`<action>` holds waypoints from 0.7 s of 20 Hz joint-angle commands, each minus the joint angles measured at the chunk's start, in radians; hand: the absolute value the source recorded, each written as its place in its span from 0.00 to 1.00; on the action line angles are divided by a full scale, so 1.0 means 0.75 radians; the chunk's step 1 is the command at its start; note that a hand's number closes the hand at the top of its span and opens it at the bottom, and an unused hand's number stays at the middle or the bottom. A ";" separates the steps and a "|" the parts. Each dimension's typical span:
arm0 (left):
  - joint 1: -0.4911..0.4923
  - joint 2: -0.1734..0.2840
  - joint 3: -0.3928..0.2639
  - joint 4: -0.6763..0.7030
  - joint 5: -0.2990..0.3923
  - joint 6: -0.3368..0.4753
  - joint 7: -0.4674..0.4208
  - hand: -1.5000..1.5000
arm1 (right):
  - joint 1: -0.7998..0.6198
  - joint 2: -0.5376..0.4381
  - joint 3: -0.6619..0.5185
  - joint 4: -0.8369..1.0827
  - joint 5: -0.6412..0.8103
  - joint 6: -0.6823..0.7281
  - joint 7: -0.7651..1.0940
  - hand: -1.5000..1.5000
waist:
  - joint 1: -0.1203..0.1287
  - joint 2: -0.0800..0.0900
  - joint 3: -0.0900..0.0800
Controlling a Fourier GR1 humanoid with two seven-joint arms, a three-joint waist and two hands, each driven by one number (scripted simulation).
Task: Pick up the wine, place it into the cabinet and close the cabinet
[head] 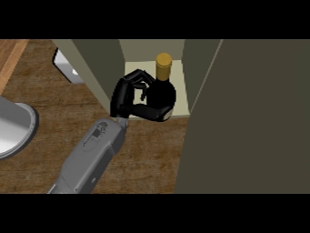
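Note:
The wine bottle [164, 84] is dark with a gold-capped neck and is held in my hand at the open cabinet's mouth. My left hand [125, 98] is at its left side, fingers curled round the upper body and thumb under the lower part, so much of the bottle is hidden. The grey forearm [90, 157] rises from the lower edge to the cabinet's mouth. The cabinet's olive door [258, 118] stands open at the right and fills that side of the view. No right hand shows.
The cabinet's left wall [93, 63] stands just beside my hand. A large grey round-ended cylinder [3, 125] juts in at the left edge. A white object [67, 68] lies behind the left wall. Brown counter [150, 154] spreads below.

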 commanded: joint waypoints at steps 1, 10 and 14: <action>-0.117 -0.001 -0.025 0.149 0.100 0.020 -0.020 1.00 | 0.050 0.004 0.048 -0.252 -0.008 -0.016 0.113 0.00 | -0.004 0.001 -0.001; -0.347 -0.001 -0.068 0.452 0.094 0.174 0.007 1.00 | 0.104 0.001 0.038 -0.213 -0.060 0.023 0.018 0.00 | -0.025 0.003 0.001; -0.343 -0.001 -0.053 0.558 0.185 0.144 -0.061 1.00 | 0.097 -0.015 -0.069 -0.191 -0.174 0.073 -0.012 0.00 | -0.052 0.018 0.001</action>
